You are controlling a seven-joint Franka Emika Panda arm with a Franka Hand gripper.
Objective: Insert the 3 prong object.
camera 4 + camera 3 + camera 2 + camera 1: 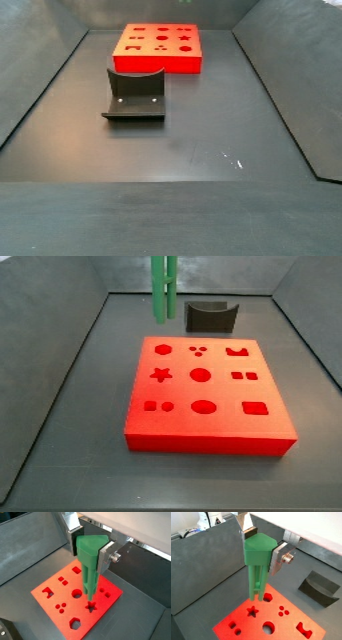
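**Ana:** Gripper (263,549) up first: in this wrist view its flat silver fingers (280,554) are pinched on the wedge-shaped head of the long, slim green plastic three-prong object (256,572), which hangs upright, prongs pointing down over the flat red block with shaped holes (271,619).

**Ben:** Why hold it by the head?

**Ana:** My guess is that it leaves the whole shaft free to go down into a hole, with nothing in the way. The tips hover clear above the red surface, near the star cutout; not yet inserted, I'd say.

**Ben:** And from the wrist again?

**Ana:** Same clamp, gripper (93,548) closed on the green head, object (89,572) vertical over the block (67,609). The three-dot hole (60,605) lies off to one side of the prongs, so I judge a sideways shift is needed before lowering.

**Ben:** Side view now?

**Ana:** Only the green shaft (162,288) shows, just left of centre, above the block (207,391); the gripper itself is cut off here. The three small round holes (198,351) sit on the block's far row. The dark L-shaped fixture (209,316) stands just beyond the block.

**Ben:** Last camera?

**Ana:** Red block (158,47) far off, fixture (134,93) nearer; the gripper is out of shot, and only the green piece's tips show at the top edge.
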